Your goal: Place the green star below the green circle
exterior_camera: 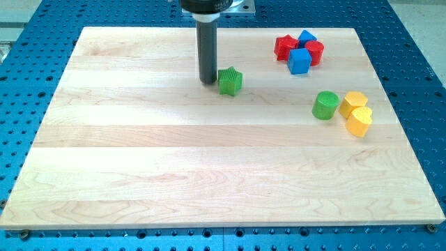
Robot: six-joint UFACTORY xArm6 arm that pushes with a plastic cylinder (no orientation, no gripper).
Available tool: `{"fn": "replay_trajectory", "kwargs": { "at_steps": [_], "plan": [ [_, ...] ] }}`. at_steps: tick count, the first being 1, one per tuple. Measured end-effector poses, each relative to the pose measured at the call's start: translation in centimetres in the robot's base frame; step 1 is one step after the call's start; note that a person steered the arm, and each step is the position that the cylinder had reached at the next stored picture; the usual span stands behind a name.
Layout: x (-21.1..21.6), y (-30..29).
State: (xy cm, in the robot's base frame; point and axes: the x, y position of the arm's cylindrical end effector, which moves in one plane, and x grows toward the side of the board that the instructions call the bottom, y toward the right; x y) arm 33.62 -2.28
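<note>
The green star (230, 81) lies on the wooden board (209, 167) in the upper middle. The green circle (325, 105) is a short cylinder far to the view's right of it and slightly lower. My tip (208, 82) rests on the board just to the view's left of the green star, touching or nearly touching its left side. The dark rod rises straight up to the mount at the view's top.
Two yellow blocks (357, 112) sit touching each other just right of the green circle. A cluster of two red (286, 47) and two blue (300, 60) blocks lies at the upper right. A blue perforated table surrounds the board.
</note>
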Motion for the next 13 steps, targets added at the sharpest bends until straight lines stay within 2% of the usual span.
{"fn": "replay_trajectory", "kwargs": {
  "at_steps": [1, 2, 3, 4, 5, 6, 7, 8, 10, 11, 12, 13],
  "plan": [
    [1.9, 5.2],
    [6.3, 10.6],
    [7.9, 11.3],
    [4.0, 5.1],
    [6.1, 1.1],
    [8.4, 5.0],
    [8.8, 10.6],
    [8.8, 11.6],
    [11.6, 10.5],
    [13.2, 7.1],
    [14.4, 9.5],
    [13.3, 16.7]
  ]
}}
